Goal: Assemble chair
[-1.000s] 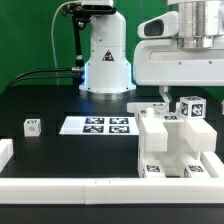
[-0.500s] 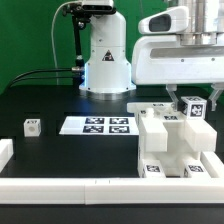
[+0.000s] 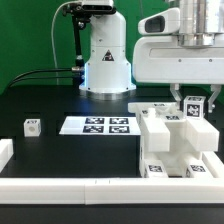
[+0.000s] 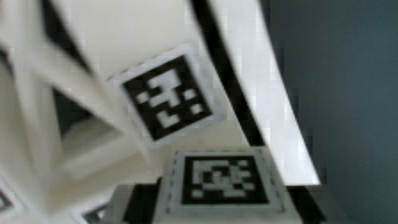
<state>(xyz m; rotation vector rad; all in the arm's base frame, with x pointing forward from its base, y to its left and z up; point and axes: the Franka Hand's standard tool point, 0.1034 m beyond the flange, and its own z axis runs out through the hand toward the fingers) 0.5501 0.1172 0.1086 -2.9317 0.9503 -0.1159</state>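
My gripper [image 3: 192, 100] hangs at the exterior view's right, over the back of the pile of white chair parts [image 3: 165, 140]. It is shut on a small white tagged block [image 3: 192, 106]. In the wrist view the block [image 4: 222, 180] sits between the dark fingers [image 4: 143, 200], with its tag facing the camera. Below it lie white chair pieces, one with a large tag [image 4: 169, 95]. A second small tagged block [image 3: 33, 126] stands alone at the exterior view's left.
The marker board [image 3: 97, 125] lies in the middle of the black table. A low white rim [image 3: 60, 190] runs along the table's front and a short white piece [image 3: 4, 152] along its left side. The robot base [image 3: 105, 60] stands at the back.
The gripper has stayed in place and closed its jaws over the part pile. Its fingers now show on both sides of the tagged block. The block stays in almost the same place.
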